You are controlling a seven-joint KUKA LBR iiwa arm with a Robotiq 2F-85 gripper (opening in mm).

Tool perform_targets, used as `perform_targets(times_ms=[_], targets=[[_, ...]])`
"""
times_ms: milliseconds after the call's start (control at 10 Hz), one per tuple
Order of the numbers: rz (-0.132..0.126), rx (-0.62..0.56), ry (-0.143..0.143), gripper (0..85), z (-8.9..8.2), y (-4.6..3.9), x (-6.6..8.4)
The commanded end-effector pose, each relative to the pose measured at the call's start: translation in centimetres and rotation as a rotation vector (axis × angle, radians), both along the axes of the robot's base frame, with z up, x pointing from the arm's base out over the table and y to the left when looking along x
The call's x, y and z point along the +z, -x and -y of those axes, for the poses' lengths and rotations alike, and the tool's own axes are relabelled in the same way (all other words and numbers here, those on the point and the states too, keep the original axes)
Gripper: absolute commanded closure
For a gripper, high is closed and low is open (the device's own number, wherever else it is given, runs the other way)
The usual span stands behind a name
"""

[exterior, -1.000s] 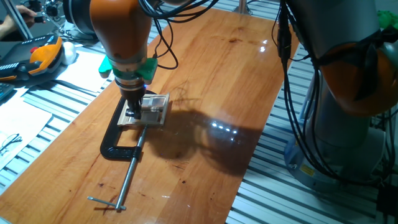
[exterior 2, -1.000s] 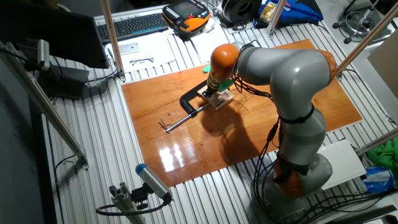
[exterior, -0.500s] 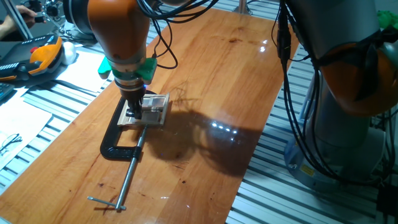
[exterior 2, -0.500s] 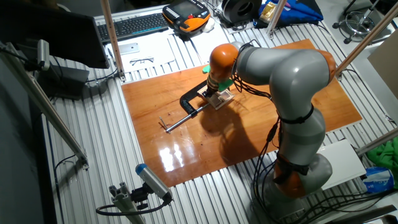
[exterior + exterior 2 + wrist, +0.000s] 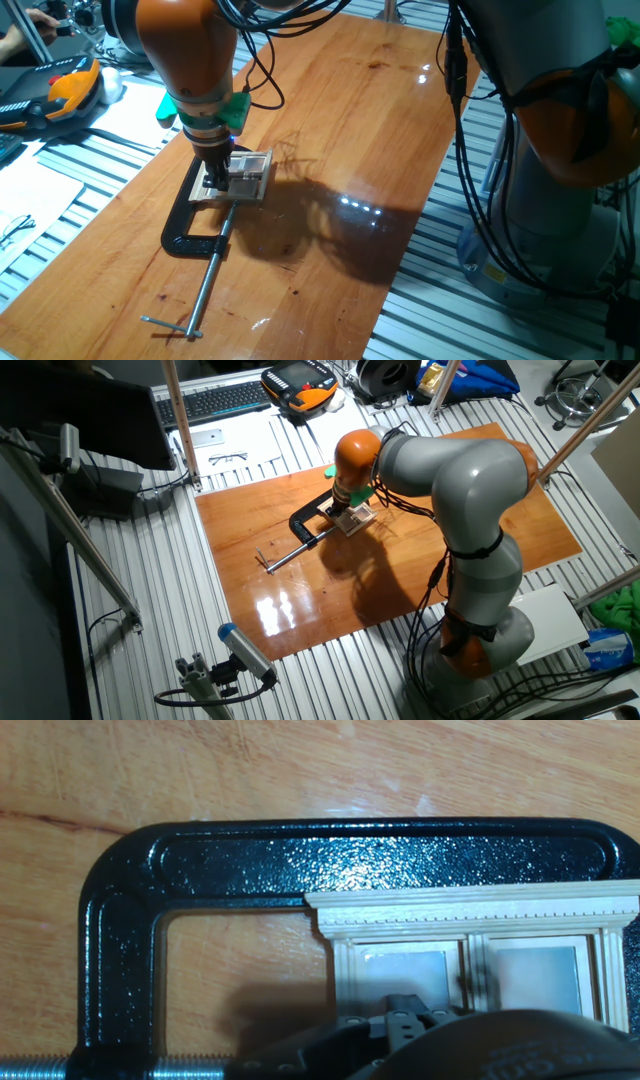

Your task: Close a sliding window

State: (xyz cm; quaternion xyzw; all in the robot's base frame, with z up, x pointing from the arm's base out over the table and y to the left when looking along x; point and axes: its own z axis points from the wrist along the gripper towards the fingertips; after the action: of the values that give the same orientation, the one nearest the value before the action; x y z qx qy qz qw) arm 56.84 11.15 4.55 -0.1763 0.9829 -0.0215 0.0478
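Note:
The sliding window (image 5: 248,176) is a small pale-wood frame lying flat on the wooden table, held in the mouth of a black C-clamp (image 5: 190,232). My gripper (image 5: 214,181) points straight down onto the window's left part, with its dark fingers pressed together and nothing between them. In the other fixed view the window (image 5: 359,517) lies just under the orange wrist. The hand view shows the window's moulded top rail (image 5: 470,904) and two clear panes (image 5: 408,972). My gripper (image 5: 404,1018) touches the lower edge of the left pane and hides what lies below it.
The clamp's long steel screw (image 5: 206,283) with its crossbar runs toward the table's near edge. Orange and black devices (image 5: 60,92) and papers lie off the table at the left. The arm's grey base (image 5: 480,610) and cables stand at the right side.
The orange wrist has leaned a little to the left. The fingertips and the window look unmoved.

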Motion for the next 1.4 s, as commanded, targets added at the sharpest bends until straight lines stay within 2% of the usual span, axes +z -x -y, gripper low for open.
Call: perform_targets(times_ms=[0, 300, 700, 1300], targets=[[0.000, 0.001, 0.002, 85.0, 0.02, 0.01, 0.00], [0.000, 0.004, 0.007, 85.0, 0.09, 0.10, -0.03], [0.012, 0.003, -0.001, 85.0, 0.10, 0.14, -0.09], [-0.003, 0.001, 0.005, 85.0, 0.24, 0.39, -0.17]])
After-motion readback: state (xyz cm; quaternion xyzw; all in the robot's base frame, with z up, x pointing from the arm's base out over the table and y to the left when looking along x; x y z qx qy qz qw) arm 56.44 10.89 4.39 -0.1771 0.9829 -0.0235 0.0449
